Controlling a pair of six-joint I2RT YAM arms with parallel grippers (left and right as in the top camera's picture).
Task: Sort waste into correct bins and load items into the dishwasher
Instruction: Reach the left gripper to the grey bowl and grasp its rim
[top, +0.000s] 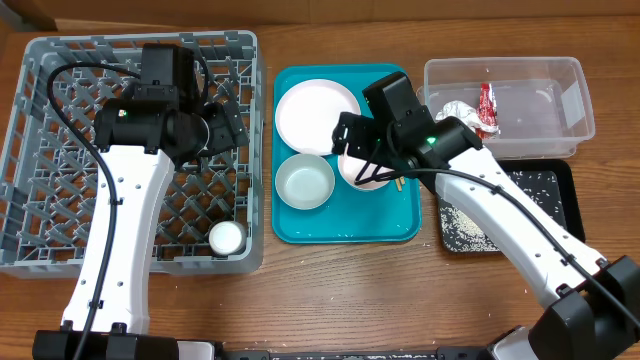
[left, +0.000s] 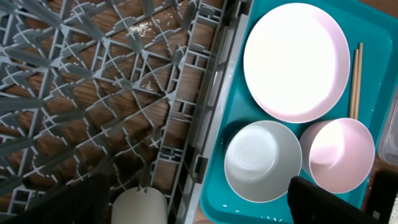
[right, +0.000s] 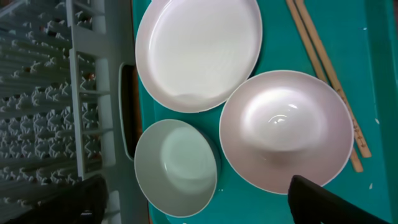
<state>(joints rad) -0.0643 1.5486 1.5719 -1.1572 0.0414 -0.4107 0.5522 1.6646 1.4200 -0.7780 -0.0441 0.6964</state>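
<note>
The grey dish rack (top: 60, 200) stands at the left with a small white cup (top: 226, 237) in its front right corner. My left gripper (top: 222, 128) hangs open and empty over the rack's right side; the left wrist view shows the cup (left: 140, 208) between its spread fingers (left: 196, 202). The round white plate (top: 315, 115), the pale-blue bowl (top: 304, 181) and the white bowl (top: 372, 180) sit on a teal tray. My right gripper (top: 362, 160) is open above the white bowl (right: 286, 127). Wooden chopsticks (right: 323, 56) lie beside it.
The teal serving tray (top: 350, 225) lies between the rack and the bins. The clear tub (top: 540, 110) at the back right holds the red wrapper (top: 487, 108) and crumpled paper (top: 458, 112). The black tray (top: 560, 190) in front of it holds white grains (top: 465, 228).
</note>
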